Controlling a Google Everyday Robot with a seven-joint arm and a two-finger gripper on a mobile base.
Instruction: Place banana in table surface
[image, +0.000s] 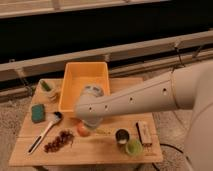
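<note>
White arm comes in from the right, smooth rounded plastic shell, and covers the middle of the table surface. Gripper points down at the arm's end, well above the wood just in front of the bin's near edge. It is tucked under the wrist, so cannot tell how wide it is or whether it holds anything.

Banana: thin pale-yellow, slightly curved, at the gripper tip, partly under the arm. Can't tell if the gripper touches it.

Orange cup, small and round, just left of and below the gripper, close beside the banana.

Behind the gripper: yellow-orange plastic bin, rectangular, glossy, with the grey wrist cap overlapping its near edge.

Left of the gripper: spoon with a long white handle lying at a diagonal; dark red grapes, a bumpy cluster, below it; green sponge, square, further left. Far left and behind: small bowl with something green in it.

Right of the gripper: dark round can, green cup touching or just beside it, light tan flat rectangular block near the right edge.

Table is light-brown wooden planks, rectangular.
</note>
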